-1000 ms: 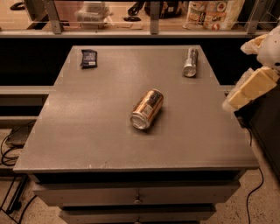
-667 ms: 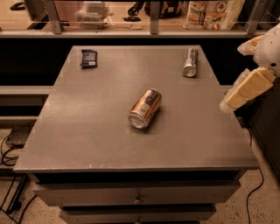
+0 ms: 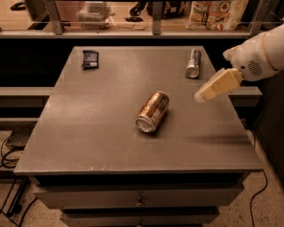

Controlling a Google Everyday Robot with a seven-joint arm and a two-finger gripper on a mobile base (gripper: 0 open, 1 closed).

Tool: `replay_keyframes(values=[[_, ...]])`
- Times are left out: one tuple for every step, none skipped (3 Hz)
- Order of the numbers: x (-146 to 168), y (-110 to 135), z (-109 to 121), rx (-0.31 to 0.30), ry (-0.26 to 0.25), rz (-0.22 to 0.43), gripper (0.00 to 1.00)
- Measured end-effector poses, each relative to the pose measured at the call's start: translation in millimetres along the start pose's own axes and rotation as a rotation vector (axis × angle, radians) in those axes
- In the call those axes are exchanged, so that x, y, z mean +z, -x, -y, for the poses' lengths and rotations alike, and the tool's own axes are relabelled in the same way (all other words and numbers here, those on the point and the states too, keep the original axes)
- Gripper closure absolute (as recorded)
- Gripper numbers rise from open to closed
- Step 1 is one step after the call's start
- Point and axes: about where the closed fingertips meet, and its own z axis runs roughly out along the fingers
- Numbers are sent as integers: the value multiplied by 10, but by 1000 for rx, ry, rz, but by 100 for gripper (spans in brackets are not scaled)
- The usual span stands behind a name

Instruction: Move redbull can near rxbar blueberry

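Take the copper-gold can (image 3: 152,111) as your marker. It lies on its side near the middle of the counter (image 3: 88,133), with one round end turned toward the front edge.

The redbull can (image 3: 193,63) is behind the copper-gold can and to its right, near the counter's back right corner. It also lies on its side and is well apart from the marker can. The rxbar blueberry (image 3: 90,59) lies flat behind the copper-gold can and far to its left, near the back left corner, so the two task items sit at opposite ends of the back of the counter. The copper-gold can lies in front of the line between them, not on it.

Your gripper (image 3: 202,94) is to the right of the copper-gold can, on a cream-coloured part that slants down from the white arm (image 3: 262,55). It is near the redbull can, in front of it and a little to its right, and touches neither can. A dim shadow (image 3: 213,139) falls on the counter in front of the copper-gold can and to its right. The gripper is open, and nothing shows in its grasp.

Farther back than all of this, a shelf (image 3: 151,33) carries printed bags (image 3: 217,13). Below the counter's front edge is a drawer (image 3: 140,199).
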Motion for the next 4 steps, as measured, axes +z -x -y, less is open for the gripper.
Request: replay_keyframes(values=[[286,202,345,70,-74,119,0],[286,203,344,70,-74,119,0],[368,236,414,91,-89,145,0],[620,249,661,181,-114,242,0]])
